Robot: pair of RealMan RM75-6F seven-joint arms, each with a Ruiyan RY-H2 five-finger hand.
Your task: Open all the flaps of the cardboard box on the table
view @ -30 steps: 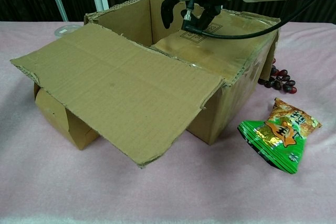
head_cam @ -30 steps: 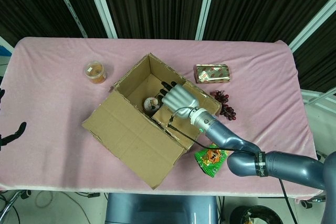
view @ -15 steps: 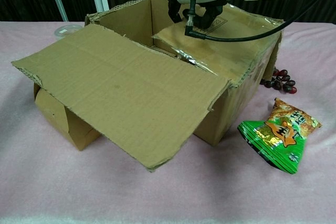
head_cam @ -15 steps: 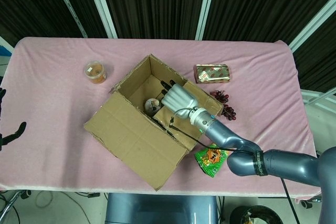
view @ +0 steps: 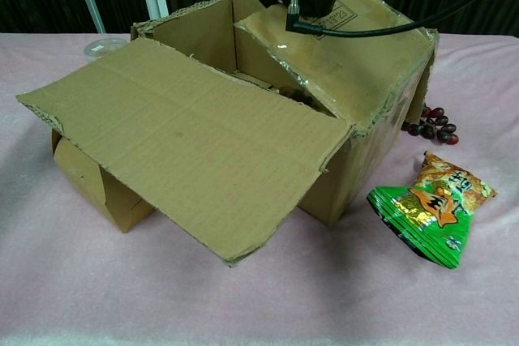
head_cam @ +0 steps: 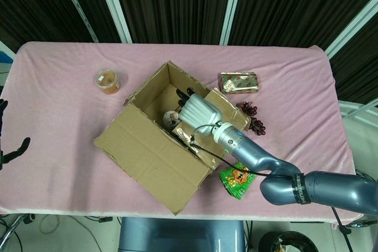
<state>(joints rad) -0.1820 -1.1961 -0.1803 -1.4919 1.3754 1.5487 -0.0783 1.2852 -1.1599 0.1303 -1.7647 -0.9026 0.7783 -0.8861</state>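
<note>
Since a second ago the right robot hand [head_cam: 198,110] has lifted the flap [view: 349,58] on its side of the cardboard box [head_cam: 156,146], so that panel now slopes up toward the far edge instead of lying nearly flat over the opening. From above, that robot hand sits over the box's open mouth with its dark fingertips [head_cam: 188,92] reaching past the raised flap's free edge; it touches the flap, but whether it grips the edge or only pushes from under it I cannot tell. In the chest view only a sliver of the hand and its black cable [view: 340,32] show at the top of the picture. The box stands at the middle of the pink tabletop [head_cam: 59,116], turned at an angle. Its big near flap [view: 178,139] is folded fully out and hangs over the front wall, and the far flap hangs down outside the back wall. Something small and round [head_cam: 171,117] lies in the bottom of the box, too small to make out. Just beside the box on the right lies a green snack packet [view: 430,208], with the arm passing above it in the head view. A bunch of dark grapes [head_cam: 253,117] sits near the box's right corner, and a little beyond them a shiny wrapped packet [head_cam: 238,82]. Well apart on the left stands a small clear tub with orange contents [head_cam: 107,80]. The left robot hand [head_cam: 12,151] shows only as a dark shape at the far left edge, off the tabletop.
</note>
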